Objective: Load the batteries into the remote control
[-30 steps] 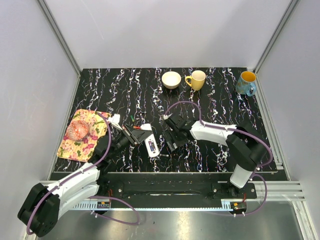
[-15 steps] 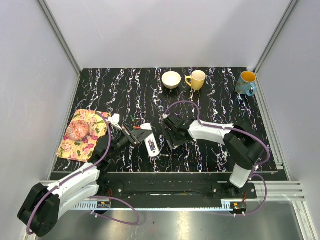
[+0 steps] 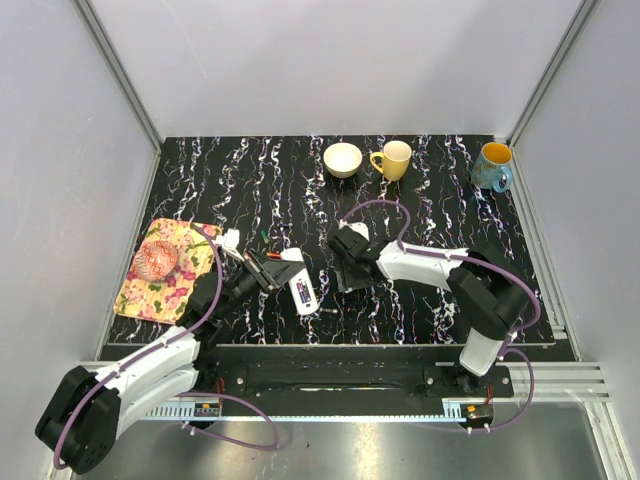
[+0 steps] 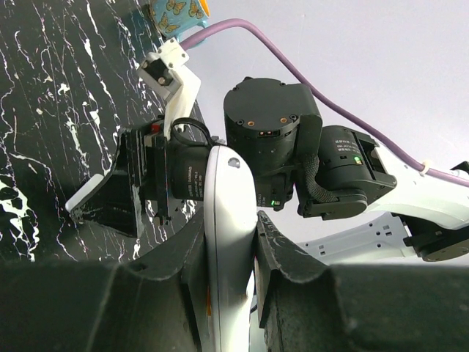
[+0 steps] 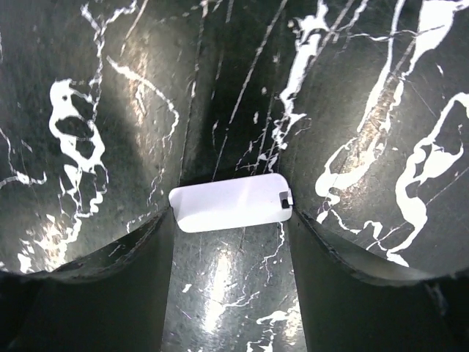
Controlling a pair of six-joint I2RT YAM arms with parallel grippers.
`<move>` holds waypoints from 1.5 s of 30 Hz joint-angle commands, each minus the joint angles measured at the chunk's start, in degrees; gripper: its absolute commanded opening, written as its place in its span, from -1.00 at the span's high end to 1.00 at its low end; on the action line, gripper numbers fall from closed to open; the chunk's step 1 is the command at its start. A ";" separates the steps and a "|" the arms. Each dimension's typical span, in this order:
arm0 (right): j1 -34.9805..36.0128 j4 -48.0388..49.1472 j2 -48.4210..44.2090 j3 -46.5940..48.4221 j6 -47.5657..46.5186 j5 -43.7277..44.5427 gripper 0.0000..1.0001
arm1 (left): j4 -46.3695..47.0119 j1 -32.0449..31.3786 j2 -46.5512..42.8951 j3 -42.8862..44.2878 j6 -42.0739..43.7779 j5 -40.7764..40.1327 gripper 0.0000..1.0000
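My left gripper (image 3: pixel 272 268) is shut on the remote control (image 3: pixel 301 284), a slim white bar held well above the table; in the left wrist view the remote (image 4: pixel 229 213) stands edge-on between the jaws of the left gripper (image 4: pixel 231 235). A tiny reddish battery (image 3: pixel 327 313) lies on the table beside the remote's far end. My right gripper (image 3: pixel 343 272) is down at the table to the right of the remote. In the right wrist view the right gripper (image 5: pixel 231 213) has its fingers against both ends of a small flat white cover piece (image 5: pixel 231 202) lying on the table.
A floral cloth (image 3: pixel 185 270) with a pinkish round object (image 3: pixel 155 260) lies at the left. A cream bowl (image 3: pixel 343 159), a yellow mug (image 3: pixel 393 159) and a blue mug (image 3: pixel 492 166) stand along the back edge. The dark marbled table (image 3: pixel 250 190) is walled by white panels.
The right gripper has shifted slightly toward the back and its jaws have narrowed onto the cover piece. The left gripper and the remote have not moved.
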 commanded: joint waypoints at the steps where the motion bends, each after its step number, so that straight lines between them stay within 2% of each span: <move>1: -1.25 0.79 1.51 -2.85 13.92 5.45 -0.20 | 4.50 0.32 -1.39 -0.51 -1.18 0.28 1.00; 10: -6.26 6.23 6.87 -2.24 31.68 3.43 -0.27 | -3.67 0.32 -8.33 -0.52 0.66 -2.63 1.00; 13: -6.35 6.50 8.19 -0.32 36.08 4.14 -0.40 | -3.85 0.24 -8.33 -0.61 0.49 -2.71 1.00; 18: -5.91 0.01 8.46 5.75 28.37 7.28 -0.87 | -4.20 0.32 -8.69 -0.34 0.66 -2.71 1.00; 22: -5.82 -2.01 3.28 5.40 16.34 9.93 -1.00 | -3.50 0.32 -8.34 -0.34 0.75 -2.71 1.00; 24: -5.82 -1.85 0.11 4.44 9.31 11.17 -1.00 | -2.45 0.32 -7.90 -0.60 0.66 -2.89 1.00; 28: -6.17 -0.62 -2.53 4.70 3.57 15.47 -0.84 | -0.51 0.24 -7.11 -1.48 -0.21 -3.59 1.00; 29: -6.43 -0.53 -2.01 5.22 2.44 15.74 -0.69 | -0.16 0.32 -7.02 -1.57 -0.30 -3.51 1.00; 31: -7.05 -0.53 -0.69 7.77 1.73 15.83 -0.55 | -0.51 0.24 -6.84 -0.96 -0.31 -3.07 1.00; 36: -7.49 -0.62 5.02 12.69 1.02 14.34 -0.43 | -3.93 0.32 -8.77 0.53 0.83 -2.54 1.00; 38: -7.93 -0.18 6.69 13.40 0.93 13.46 -0.32 | -5.86 0.32 -10.35 0.54 1.01 -2.98 1.00; 39: -8.10 0.08 7.13 13.92 0.76 13.19 -0.20 | -6.22 0.32 -10.79 0.28 1.10 -3.24 1.00; 41: -8.19 1.05 8.10 14.11 -0.03 12.23 -0.10 | -7.18 0.24 -11.76 0.10 1.19 -3.50 1.00; 42: -8.19 1.31 8.36 14.19 -0.38 11.79 0.12 | -7.45 0.32 -11.94 0.01 1.19 -3.59 1.00; 45: -8.19 2.46 8.63 13.58 -1.26 9.77 0.46 | -7.46 0.32 -12.11 -0.08 1.19 -3.59 1.00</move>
